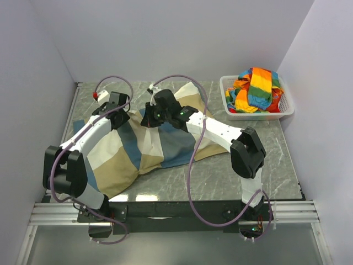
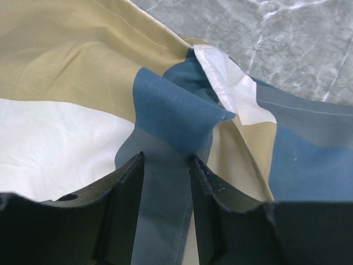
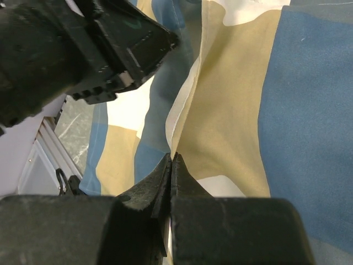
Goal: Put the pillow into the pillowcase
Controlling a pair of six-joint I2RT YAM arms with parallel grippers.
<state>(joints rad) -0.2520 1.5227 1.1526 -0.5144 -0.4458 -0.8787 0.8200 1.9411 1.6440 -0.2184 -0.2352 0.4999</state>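
Item 1, one count: large soft fabric pillowcase in blocks of blue, tan and off-white [image 1: 160,146]. It lies rumpled and full-looking across the grey marbled table [image 1: 220,176].

Item 2: the pillow. It cannot be told apart from the pillowcase. A white cloth corner [image 2: 231,88] shows at one of the pillowcase's folds, and whether it is pillow or case I cannot tell.

Item 3, two counts: black two-finger claws, both over the pillowcase's far half.
- Left claw [image 2: 165,160]: fingers apart, with a strip of the pillowcase's blue cloth showing in the gap.
- Right claw [image 3: 171,160]: fingers pressed together on a raised crease of the pillowcase.

Item 4, one count: white plastic lattice basket [image 1: 256,116], right of the pillowcase and further back, not touching it.

Item 5, one count: rainbow-striped orange, green and yellow cloth [image 1: 256,88], bundled in that basket, well apart from the pillowcase.
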